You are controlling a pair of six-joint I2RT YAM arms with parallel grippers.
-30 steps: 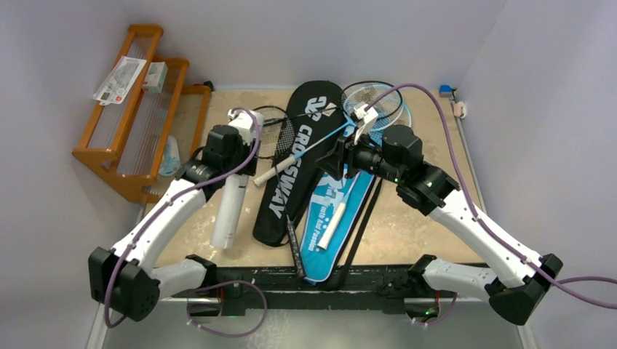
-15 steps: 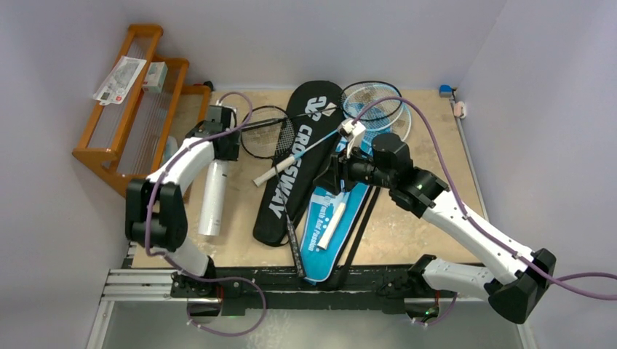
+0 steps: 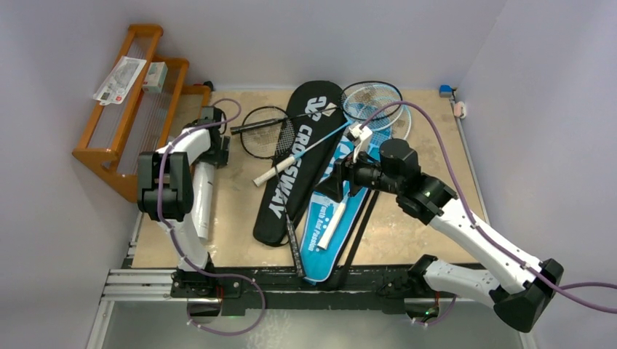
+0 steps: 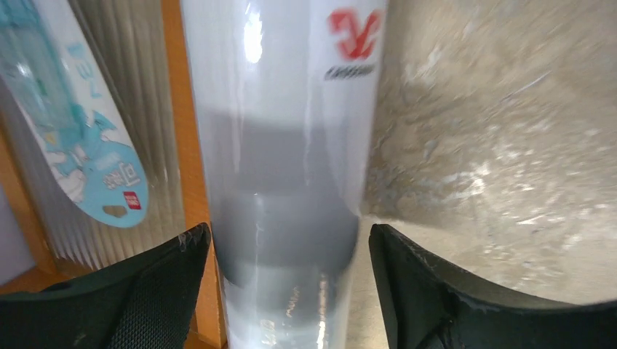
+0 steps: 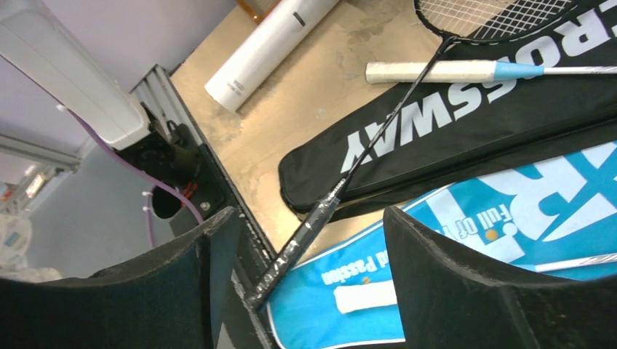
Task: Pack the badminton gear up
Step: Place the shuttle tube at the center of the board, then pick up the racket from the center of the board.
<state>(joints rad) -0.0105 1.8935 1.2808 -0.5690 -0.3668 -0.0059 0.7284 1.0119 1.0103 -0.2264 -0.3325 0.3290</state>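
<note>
The white tube (image 3: 204, 200) lies lengthwise along the table's left side, next to the orange rack. My left gripper (image 3: 213, 147) is at its far end. In the left wrist view the tube (image 4: 284, 145) runs between the fingers of this gripper (image 4: 287, 233), with a narrow gap on each side, so the jaws are open. My right gripper (image 3: 338, 174) hovers open and empty over the blue cover (image 3: 335, 225). Below the right gripper (image 5: 307, 214) I see a black racket handle (image 5: 295, 251) and the blue cover (image 5: 509, 218). The black CROSSWAY cover (image 3: 291, 167) lies in the middle, with a light-blue racket (image 3: 305, 149) across it.
The orange wooden rack (image 3: 131, 109) stands at the left edge, right beside the tube, with a blue-and-white packet (image 4: 87, 145) against it. Racket heads (image 3: 375, 102) overlap at the back. A black strap (image 3: 364, 225) trails off the blue cover. The black base rail (image 3: 305, 280) runs along the near edge.
The left arm has folded back and its gripper is still at the tube's far end. The tube has shifted left towards the rack. The right gripper is still open.
</note>
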